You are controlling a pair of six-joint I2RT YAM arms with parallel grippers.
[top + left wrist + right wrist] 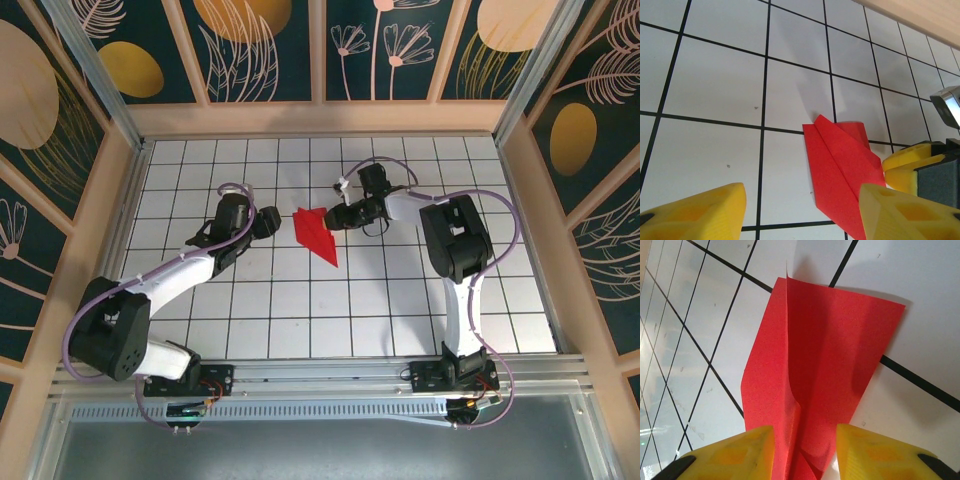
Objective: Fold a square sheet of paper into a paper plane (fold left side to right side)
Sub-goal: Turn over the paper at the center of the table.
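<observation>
**Red dart down on the grid, right pincer straddling its tail**

We start with the paper plane, and there it is, lying on the white grid table, about at the table's middle. It's a slim red dart with a narrow point at one end and a wide tail at the other. Up close from the right wrist, the paper plane shows one flap lifting a little along the centre crease. We'd judge the folds are in but not pressed dead flat.

Right at the plane's tail sits the right gripper. Its yellow fingers stand part-way apart, one on either side of the crease, with red paper running between them. That gap is far wider than the thin paper, so we call the right gripper open, clamping nothing. Whether its tips press down on the sheet, we cannot tell. Our read on why it's there: straddling the tail puts it in place to pin or pinch the crease.

Just to the plane's left hovers the left gripper, seemingly clear of the paper. Through its own camera the left gripper is spread wide and empty, with the plane ahead. We'd say it stands off so the tail end can be worked freely
</observation>
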